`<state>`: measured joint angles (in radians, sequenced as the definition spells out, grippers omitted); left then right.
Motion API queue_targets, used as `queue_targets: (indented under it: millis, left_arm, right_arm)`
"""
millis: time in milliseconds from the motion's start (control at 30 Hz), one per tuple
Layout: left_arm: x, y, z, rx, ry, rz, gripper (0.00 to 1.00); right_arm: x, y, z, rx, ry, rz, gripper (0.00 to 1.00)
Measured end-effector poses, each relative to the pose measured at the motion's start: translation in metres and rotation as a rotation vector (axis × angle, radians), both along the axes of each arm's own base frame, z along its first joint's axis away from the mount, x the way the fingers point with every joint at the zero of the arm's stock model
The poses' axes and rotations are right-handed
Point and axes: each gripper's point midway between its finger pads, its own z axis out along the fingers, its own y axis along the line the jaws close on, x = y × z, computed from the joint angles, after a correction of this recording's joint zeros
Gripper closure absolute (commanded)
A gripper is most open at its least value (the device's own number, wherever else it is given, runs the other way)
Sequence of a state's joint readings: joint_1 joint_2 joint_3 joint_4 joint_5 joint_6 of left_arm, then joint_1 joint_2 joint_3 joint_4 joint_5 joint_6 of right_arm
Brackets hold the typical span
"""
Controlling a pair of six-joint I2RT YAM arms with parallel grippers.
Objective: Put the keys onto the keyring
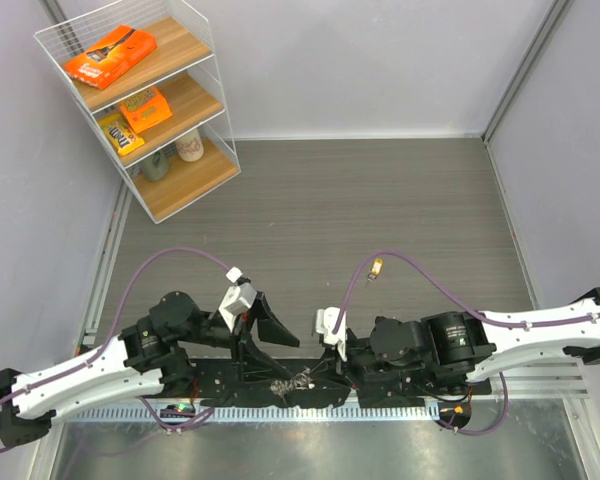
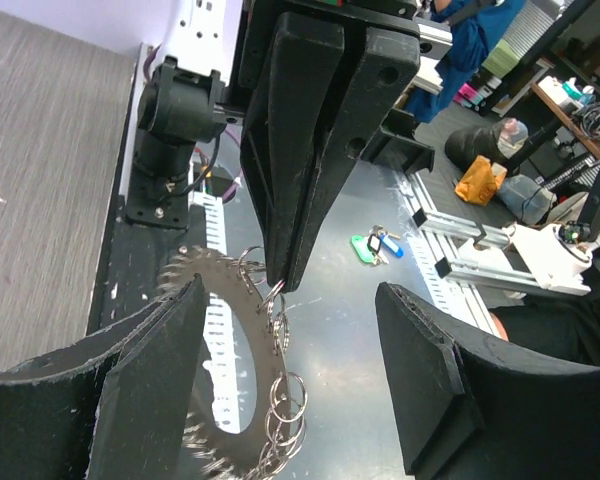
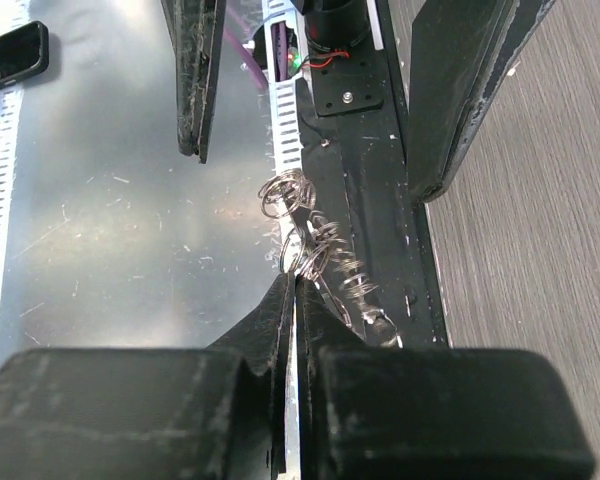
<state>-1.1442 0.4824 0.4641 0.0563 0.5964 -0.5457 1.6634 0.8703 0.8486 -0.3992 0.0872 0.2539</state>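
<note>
Gripping: your right pincer [image 3: 293, 287] is clenched on one edge of the keyring [image 3: 320, 250], its jaws pressed flat together on a few of the small rings.
Left pincer [image 1: 260, 338]: released, jaws standing wide. Its fingers [image 2: 150, 380] sit either side of the right pincer's tip and the ring, touching neither as far as the views show.
Keyring place: up in the air between the two pincers, over the black base plate [image 3: 370, 190] at the near edge of the worktop [image 1: 330, 200]. The rest of the loop trails loose from the pinch, clear of the plate.
Keys: the brass key [image 1: 377, 267] lies alone on the worktop, well apart from the ring, out beyond the right arm. The silvery key shows in no view.
Stage: judged early, with no key on the ring yet.
Risk, slip: you have a thin pinch on a floppy loop, so a quick swing could shake it free to drop among the bases.
Risk, clash: if you close your left pincer here, its fingers may strike the right pincer's tip rather than the ring.
Risk, key: it is small and flat on the worktop, so a misjudged descent could skid it away.
</note>
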Motion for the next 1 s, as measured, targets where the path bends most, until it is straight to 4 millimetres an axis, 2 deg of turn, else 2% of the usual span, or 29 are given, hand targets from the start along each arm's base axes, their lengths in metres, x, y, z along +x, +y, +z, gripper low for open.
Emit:
queue_targets:
  millis: [200, 500, 700, 1000]
  left_arm:
    - [-0.003, -0.003, 0.012, -0.050, -0.011, -0.027, 0.26]
    - [-0.003, -0.006, 0.011, -0.048, -0.003, -0.037, 0.27]
    - [-0.003, -0.008, 0.010, -0.040, 0.003, -0.038, 0.27]
    - [-0.002, -0.008, 0.011, -0.048, 0.001, -0.031, 0.36]
  right_arm:
    - [0.001, 0.000, 0.016, 0.019, -0.013, 0.006, 0.94]
    - [0.007, 0.008, 0.052, 0.063, -0.031, -0.023, 0.94]
    - [0.012, 0.010, 0.055, 0.049, -0.056, -0.044, 0.94]
    - [0.013, 0.009, 0.053, 0.040, -0.062, -0.047, 0.94]
